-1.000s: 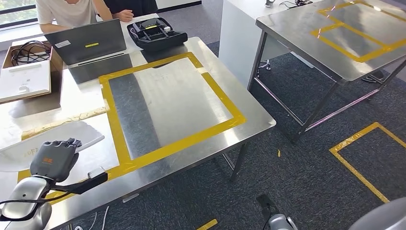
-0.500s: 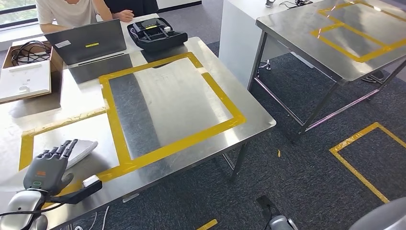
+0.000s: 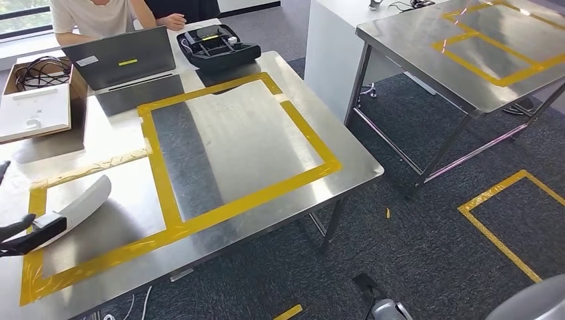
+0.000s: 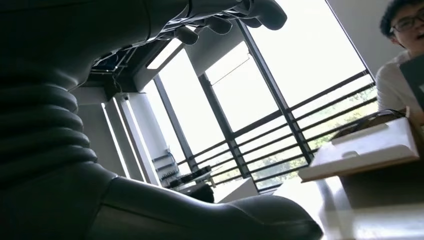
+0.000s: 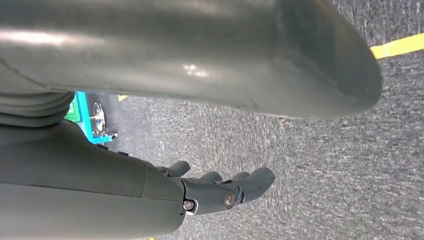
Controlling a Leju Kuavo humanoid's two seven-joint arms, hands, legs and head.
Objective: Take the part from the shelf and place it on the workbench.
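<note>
The white curved part lies on the steel workbench, inside the small yellow tape outline at its near left corner. It looks tipped up on one long edge. My left hand is at the picture's left edge, its dark thumb just in front of the part's near end. In the left wrist view that hand has its fingers and thumb spread wide, with nothing between them. My right hand hangs over the carpet with its fingers loose and holds nothing.
A large yellow tape square marks the bench's middle. A laptop, a black case and a cardboard box stand at the back, where a person sits. A second steel table stands at the right.
My left hand has lifted off the part and drawn back to the left, out toward the picture's edge. The part stays on the bench, now tipped up and mostly uncovered.
</note>
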